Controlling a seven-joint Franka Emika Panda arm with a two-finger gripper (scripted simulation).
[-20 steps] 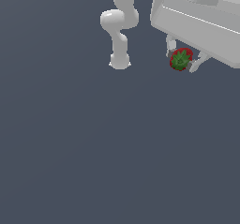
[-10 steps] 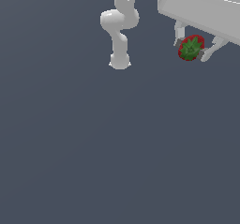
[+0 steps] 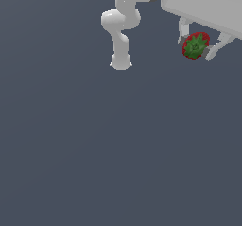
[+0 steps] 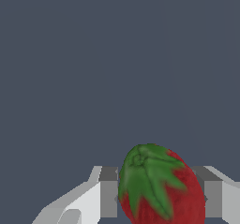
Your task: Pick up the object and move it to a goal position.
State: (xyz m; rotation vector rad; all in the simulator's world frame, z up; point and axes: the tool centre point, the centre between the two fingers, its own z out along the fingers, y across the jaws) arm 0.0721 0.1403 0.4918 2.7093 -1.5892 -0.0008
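Strawberry (image 3: 195, 46), clamped in fingers (image 3: 183, 30), carried up and toward exterior view's right.

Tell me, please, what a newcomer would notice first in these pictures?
The red strawberry with its green leafy cap stands out, clamped in the white gripper near the exterior view's upper right. In the wrist view it sits between the fingers, against plain grey ground.

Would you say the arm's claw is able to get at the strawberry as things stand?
Yes, it seems so: the claw already has the strawberry between its two fingers, one on each side, with nothing else in the way.
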